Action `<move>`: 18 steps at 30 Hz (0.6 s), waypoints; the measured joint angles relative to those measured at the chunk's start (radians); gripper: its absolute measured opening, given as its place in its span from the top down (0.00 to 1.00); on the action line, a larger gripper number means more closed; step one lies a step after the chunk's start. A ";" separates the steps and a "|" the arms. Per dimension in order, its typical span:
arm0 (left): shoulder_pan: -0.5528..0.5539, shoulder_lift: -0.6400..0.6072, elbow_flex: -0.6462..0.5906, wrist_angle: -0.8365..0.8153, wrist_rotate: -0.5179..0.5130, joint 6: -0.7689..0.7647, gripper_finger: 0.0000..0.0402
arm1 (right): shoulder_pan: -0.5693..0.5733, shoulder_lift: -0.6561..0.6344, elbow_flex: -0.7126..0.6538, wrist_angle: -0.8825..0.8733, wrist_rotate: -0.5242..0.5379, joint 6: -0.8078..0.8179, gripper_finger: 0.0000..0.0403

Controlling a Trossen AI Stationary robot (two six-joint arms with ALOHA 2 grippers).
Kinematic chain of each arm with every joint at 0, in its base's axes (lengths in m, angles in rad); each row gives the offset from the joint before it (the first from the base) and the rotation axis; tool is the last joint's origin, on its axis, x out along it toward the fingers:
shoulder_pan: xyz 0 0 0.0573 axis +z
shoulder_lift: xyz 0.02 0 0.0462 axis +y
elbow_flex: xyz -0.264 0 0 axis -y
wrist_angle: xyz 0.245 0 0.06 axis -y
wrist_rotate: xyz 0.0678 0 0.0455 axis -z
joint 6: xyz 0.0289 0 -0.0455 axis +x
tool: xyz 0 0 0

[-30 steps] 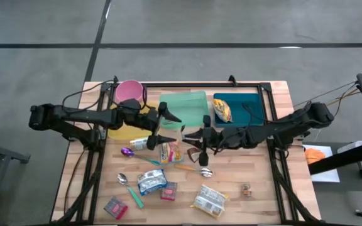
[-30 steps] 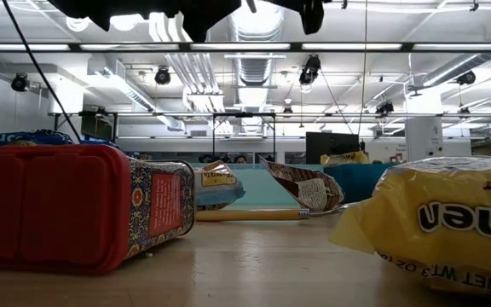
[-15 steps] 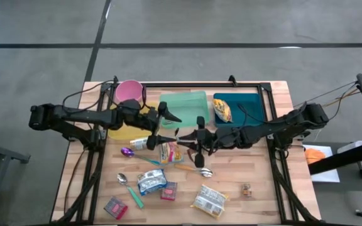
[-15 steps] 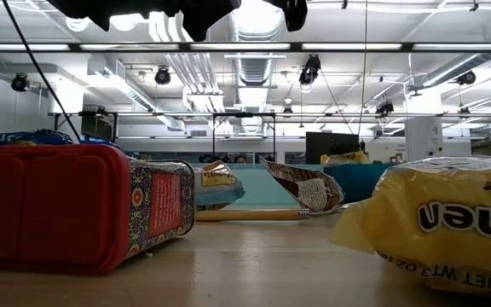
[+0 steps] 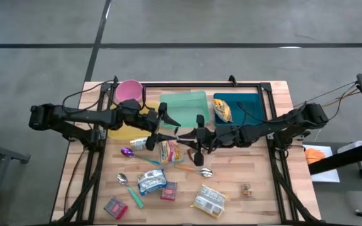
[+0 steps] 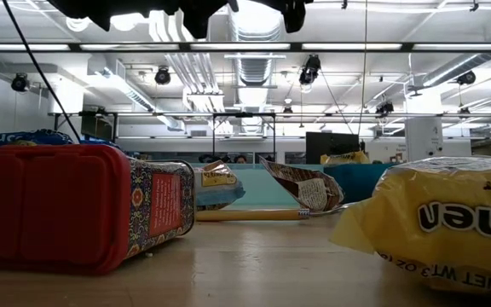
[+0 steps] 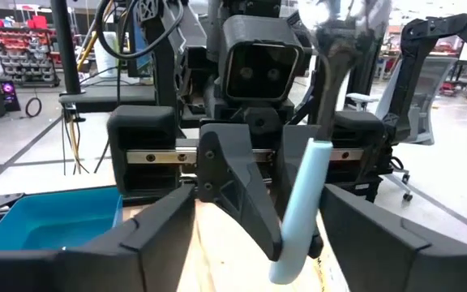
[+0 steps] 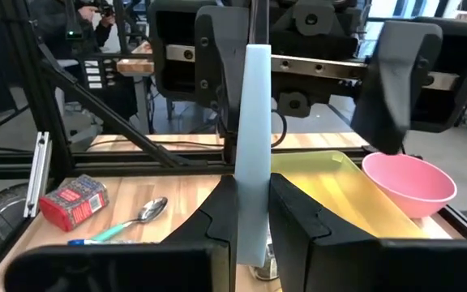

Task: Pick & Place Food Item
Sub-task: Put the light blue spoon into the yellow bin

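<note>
Both arms are matte black, built of slim jointed links with loose black cables. Each wrist block carries a silver screwed rail; the jaws are angular black plastic.

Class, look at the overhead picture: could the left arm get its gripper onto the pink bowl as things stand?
Probably yes. The pink bowl sits uncovered at the table's far left corner, beside the left arm, whose gripper holds nothing yet.

You've got a pink bowl up top, beside a yellow tray, a pale green tray and a teal bin. The spoon handle looks light blue. That tin is red with an ornate patterned side, and the packet is yellow with black lettering.
</note>
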 joint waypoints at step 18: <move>-0.002 0.000 0.000 0.001 0.067 0.004 0.73 | -0.016 0.002 0.000 0.016 -0.048 0.003 0.91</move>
